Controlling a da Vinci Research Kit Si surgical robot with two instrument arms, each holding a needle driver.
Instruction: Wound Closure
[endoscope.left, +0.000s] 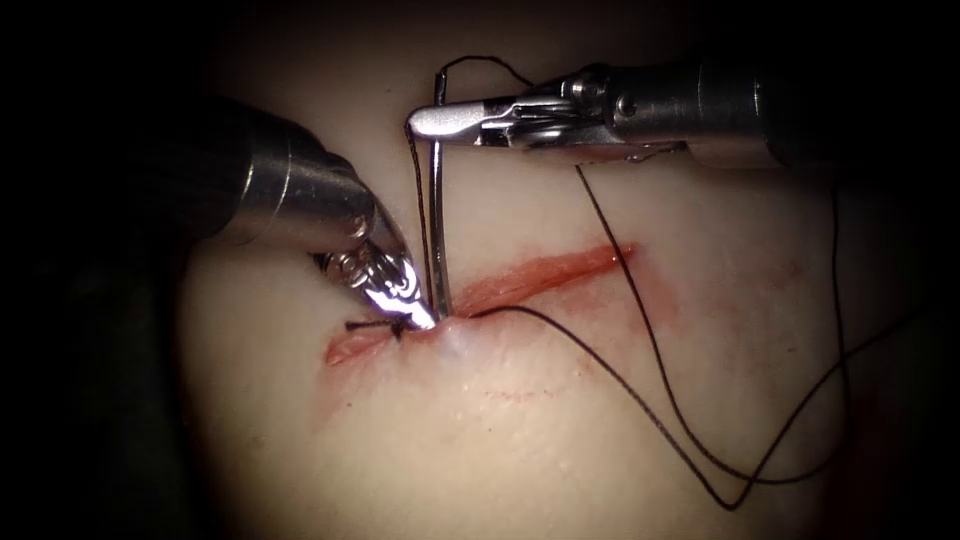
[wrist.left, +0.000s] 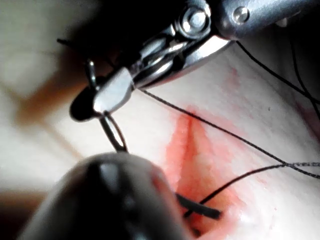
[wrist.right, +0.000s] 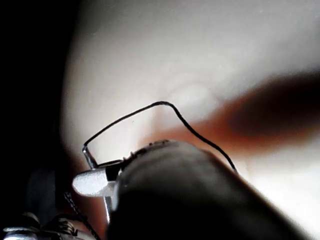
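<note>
In the endoscope view, our right tool (endoscope.left: 440, 120) comes in from the upper right with its jaws clamped on the needle (endoscope.left: 437, 230) near its thread end. The needle's long axis runs almost straight down from there to the cut (endoscope.left: 540, 278), where its lower end meets the tissue (endoscope.left: 560, 440) at mid-frame (whether the tip is buried we cannot tell). Our left tool (endoscope.left: 415, 315) reaches in from the left, and its jaws rest right at that entry spot, touching the tissue beside the needle; we cannot tell whether they grip anything. The left tool is therefore nearer the needle's lower end. The thread (endoscope.left: 700, 440) loops loosely across the lower right, over pale tissue smeared with red fluid (endoscope.left: 560, 270).
</note>
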